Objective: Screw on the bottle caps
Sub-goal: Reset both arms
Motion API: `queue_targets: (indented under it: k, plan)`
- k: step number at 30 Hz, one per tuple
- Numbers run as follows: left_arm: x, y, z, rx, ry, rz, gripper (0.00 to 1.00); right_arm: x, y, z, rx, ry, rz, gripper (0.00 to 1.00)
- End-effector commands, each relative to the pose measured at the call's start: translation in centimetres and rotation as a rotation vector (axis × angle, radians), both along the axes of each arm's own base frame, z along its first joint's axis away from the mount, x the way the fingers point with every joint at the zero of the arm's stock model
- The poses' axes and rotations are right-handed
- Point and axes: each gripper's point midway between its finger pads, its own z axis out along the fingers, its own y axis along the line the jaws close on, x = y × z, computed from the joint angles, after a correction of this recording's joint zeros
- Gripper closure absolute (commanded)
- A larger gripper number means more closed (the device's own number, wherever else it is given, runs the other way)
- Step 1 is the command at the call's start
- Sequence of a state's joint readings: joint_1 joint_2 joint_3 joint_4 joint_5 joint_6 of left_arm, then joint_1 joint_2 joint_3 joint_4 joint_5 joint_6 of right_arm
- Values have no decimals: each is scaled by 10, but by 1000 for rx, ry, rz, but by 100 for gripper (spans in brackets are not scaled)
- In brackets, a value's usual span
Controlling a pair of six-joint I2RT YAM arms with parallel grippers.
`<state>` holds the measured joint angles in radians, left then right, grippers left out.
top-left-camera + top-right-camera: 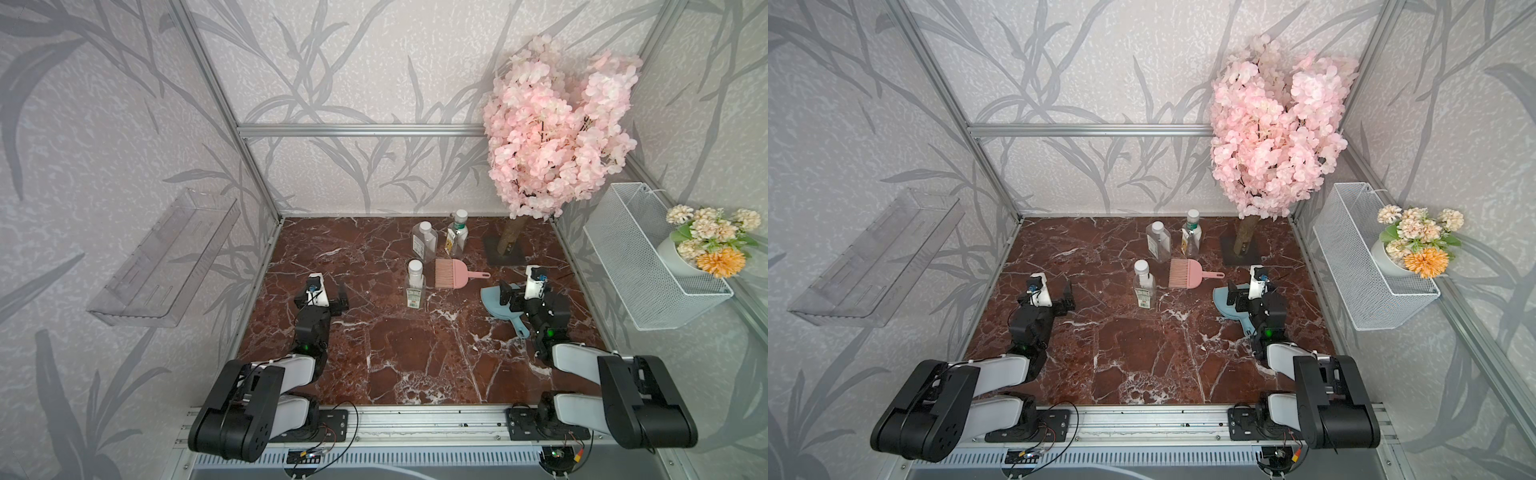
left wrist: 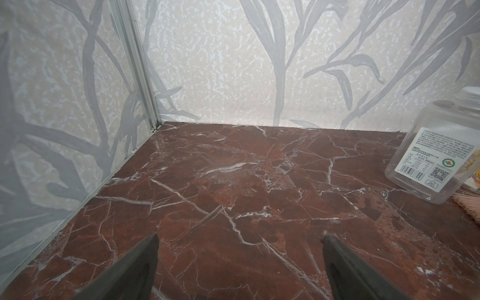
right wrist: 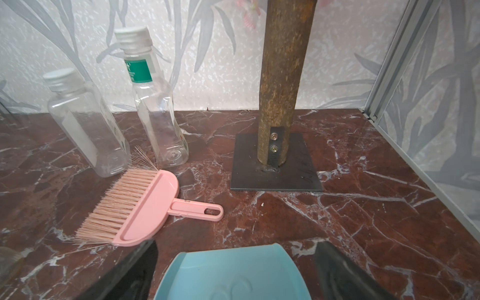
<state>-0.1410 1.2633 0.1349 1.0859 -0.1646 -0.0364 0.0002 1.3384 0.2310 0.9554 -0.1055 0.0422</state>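
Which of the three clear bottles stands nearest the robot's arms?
The lone bottle, beside the bristles of the pink brush. The other two stand side by side farther back, near the wall: a squarish bottle and a green-banded bottle.

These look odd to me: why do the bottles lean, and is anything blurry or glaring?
Right wrist view: the wide lens seems to tilt the bottles; the near jaws are blurred. Left wrist view: pale sheen on the table. Both top views: even light, frame bars splay.

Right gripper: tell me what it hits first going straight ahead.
Probably the base plate, then the trunk. The open right gripper hangs over the dustpan, so it may graze that first; depth is unclear.
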Motion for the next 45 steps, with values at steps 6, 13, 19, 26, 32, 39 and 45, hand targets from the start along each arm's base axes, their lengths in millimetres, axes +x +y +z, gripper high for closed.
queue_targets:
  k: [6, 13, 19, 26, 32, 39, 45]
  plan:
    - [1, -1, 15, -4, -56, -16, 0, 17, -20, -18, 12, -14, -47, 1]
    - [10, -4, 11, 9, -18, -31, 0, 37, -28, -28, 51, 85, -62, 1]
    - [3, 11, 15, 100, -42, 47, 0, 37, -28, -28, 50, 85, -60, 1]
    - [15, 12, 5, 115, -64, 44, 0, 37, -28, -28, 50, 85, -60, 1]
    - [36, 31, -15, 39, 37, 81, 0, 37, -28, -28, 49, 86, -62, 1]
    - [34, 31, -10, 40, -4, 59, 0, 36, -28, -28, 50, 86, -62, 1]
    - [35, 31, -11, 38, 11, 59, 0, 36, -28, -28, 49, 84, -63, 1]
